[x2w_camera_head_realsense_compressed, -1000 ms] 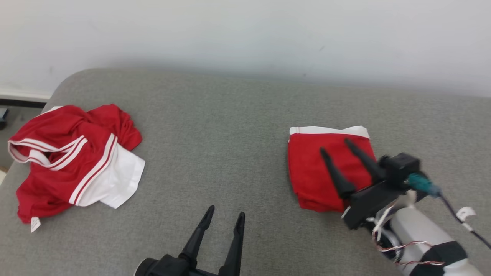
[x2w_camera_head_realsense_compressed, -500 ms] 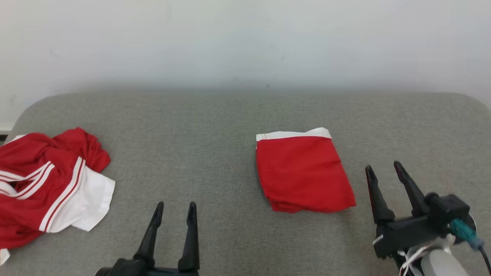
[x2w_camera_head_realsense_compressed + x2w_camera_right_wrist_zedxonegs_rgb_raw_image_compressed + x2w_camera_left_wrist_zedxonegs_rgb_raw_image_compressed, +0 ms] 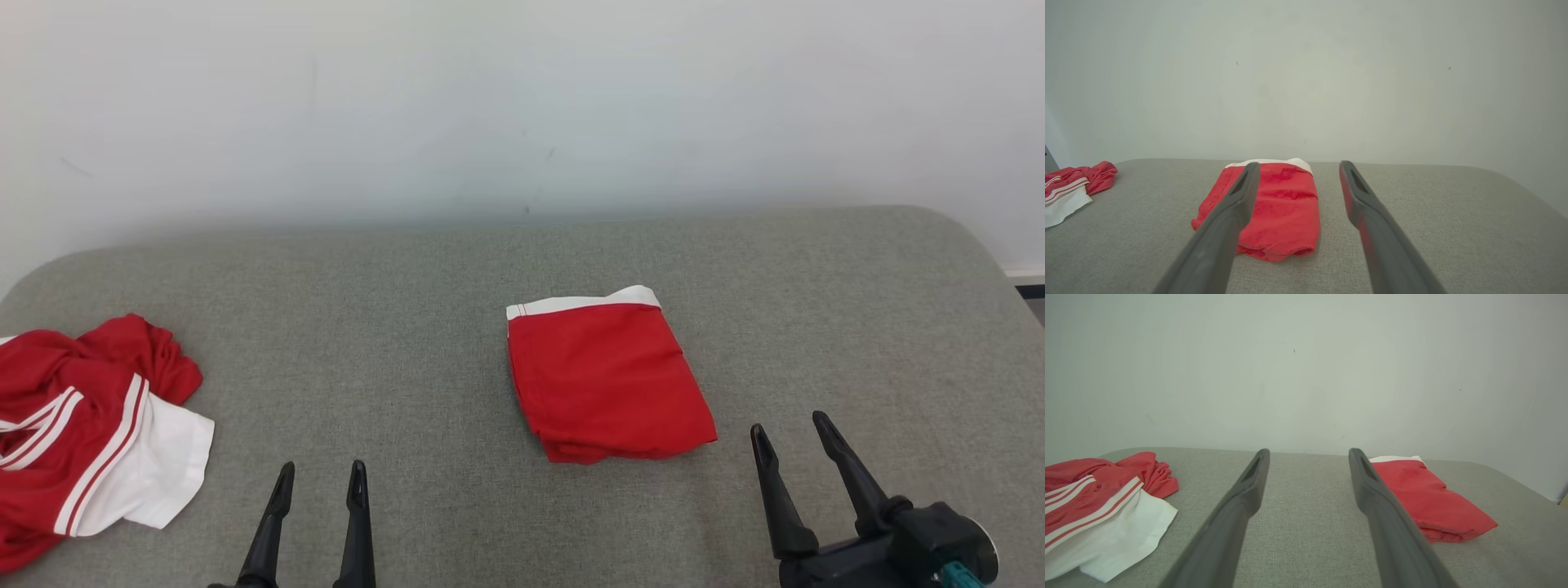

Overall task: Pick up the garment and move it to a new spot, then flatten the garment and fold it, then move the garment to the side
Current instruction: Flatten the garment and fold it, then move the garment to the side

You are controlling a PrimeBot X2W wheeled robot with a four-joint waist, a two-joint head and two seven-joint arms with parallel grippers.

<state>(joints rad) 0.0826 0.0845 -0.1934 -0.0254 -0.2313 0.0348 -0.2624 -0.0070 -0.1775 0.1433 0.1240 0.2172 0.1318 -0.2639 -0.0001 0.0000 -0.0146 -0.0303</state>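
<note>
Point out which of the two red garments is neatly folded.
The plain red garment at centre, a tidy rectangle; the striped garment at the left lies crumpled.

The left pincer (image 3: pixel 321 467) rises at the head view's lower left, fingers parted and pointing nearly straight up. The right pincer (image 3: pixel 789 425) rises at the lower right, fingers parted too, leaning slightly left.

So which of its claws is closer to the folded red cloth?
Right. The right gripper sits just off the near right corner of the folded garment; the left gripper is farther away, to its left.
</note>
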